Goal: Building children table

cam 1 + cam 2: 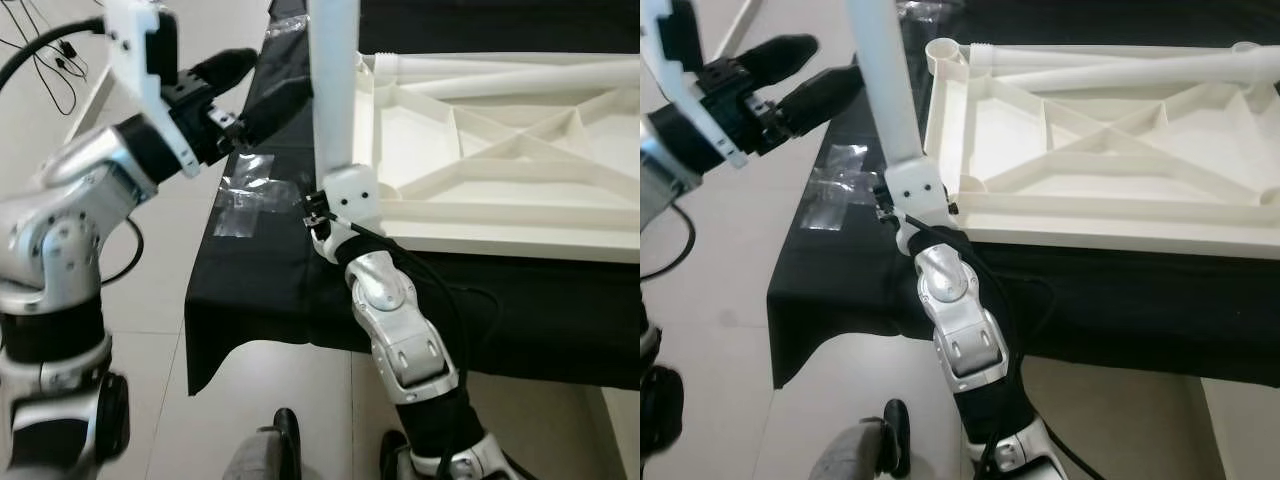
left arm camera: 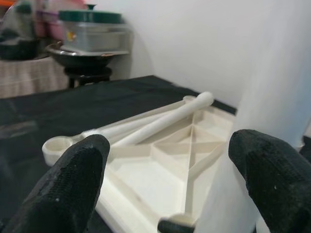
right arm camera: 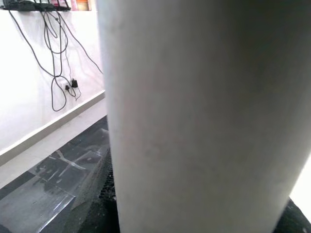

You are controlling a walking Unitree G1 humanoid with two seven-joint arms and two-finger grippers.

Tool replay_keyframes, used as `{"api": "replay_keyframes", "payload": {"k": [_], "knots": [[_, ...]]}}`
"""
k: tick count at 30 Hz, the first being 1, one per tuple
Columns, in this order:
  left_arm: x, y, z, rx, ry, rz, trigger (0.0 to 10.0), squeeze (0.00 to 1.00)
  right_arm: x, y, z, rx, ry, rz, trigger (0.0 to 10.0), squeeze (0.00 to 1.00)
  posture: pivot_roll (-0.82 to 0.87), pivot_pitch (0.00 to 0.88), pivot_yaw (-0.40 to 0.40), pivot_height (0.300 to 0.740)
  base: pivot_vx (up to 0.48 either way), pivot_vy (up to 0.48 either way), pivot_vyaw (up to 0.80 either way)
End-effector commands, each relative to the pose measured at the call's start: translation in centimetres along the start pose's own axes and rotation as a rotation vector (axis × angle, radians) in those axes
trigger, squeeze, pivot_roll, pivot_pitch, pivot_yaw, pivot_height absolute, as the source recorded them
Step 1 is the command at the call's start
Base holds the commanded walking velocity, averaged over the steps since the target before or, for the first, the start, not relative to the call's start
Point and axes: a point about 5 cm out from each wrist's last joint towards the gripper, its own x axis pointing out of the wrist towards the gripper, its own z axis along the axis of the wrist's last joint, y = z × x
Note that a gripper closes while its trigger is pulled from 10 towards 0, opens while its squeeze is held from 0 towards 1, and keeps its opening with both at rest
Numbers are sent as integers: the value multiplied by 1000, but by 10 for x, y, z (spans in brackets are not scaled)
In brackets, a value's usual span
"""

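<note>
Presently: right end effector (image 1: 322,205) pinching white leg (image 1: 333,80) upright at the corner of the upturned top (image 1: 1120,150) on the black tabletop (image 1: 260,270), apparently for seating in its socket; left end effector (image 1: 235,95) spread beside the leg, likely to steady it.

Black cloth (image 1: 260,280) w/ clear tape strips (image 1: 243,195) | cables (image 3: 60,63) on wall | pots (image 2: 90,36) in bkgd

Cream-white table panel (image 1: 500,170) and white leg (image 1: 333,80); plain black cloth (image 1: 260,290) over the tabletop; black-fingered left pincer (image 1: 235,95).
</note>
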Motion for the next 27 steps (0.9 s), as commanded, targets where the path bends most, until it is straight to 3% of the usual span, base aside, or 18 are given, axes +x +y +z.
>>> {"api": "replay_keyframes", "payload": {"k": [1,4,5,6,16,17,20,21,27], "knots": [[11,-17,10,24,-25,-159,10000,0,-9,18,-49,-9,252,54,10000,0,143,316,70,740,0,0,0],[18,-20,9,-45,12,-292,10000,0,-7,20,-47,-2,246,59,10000,0,144,314,72,740,0,0,0],[18,-20,9,-45,12,-292,10000,0,-7,20,-47,-2,246,59,10000,0,144,314,72,740,0,0,0],[20,-23,9,-41,30,-383,10000,0,-6,22,-48,2,246,63,10000,0,142,312,76,740,0,0,0],[16,-20,16,7,38,-432,10000,0,-3,22,-47,9,246,60,10000,0,144,313,83,740,0,0,0],[6,-23,19,42,57,-487,10000,0,-2,20,-47,11,247,57,10000,0,145,315,80,740,0,0,0],[6,-23,19,42,57,-487,10000,0,-2,20,-47,11,247,57,10000,0,145,315,80,740,0,0,0],[0,-22,23,75,63,-507,10000,0,-1,19,-47,14,248,58,10000,0,143,320,74,740,0,0,0],[5,-19,29,125,33,-470,10000,0,-1,20,-45,22,244,70,10000,0,142,321,75,740,0,0,0]]}}
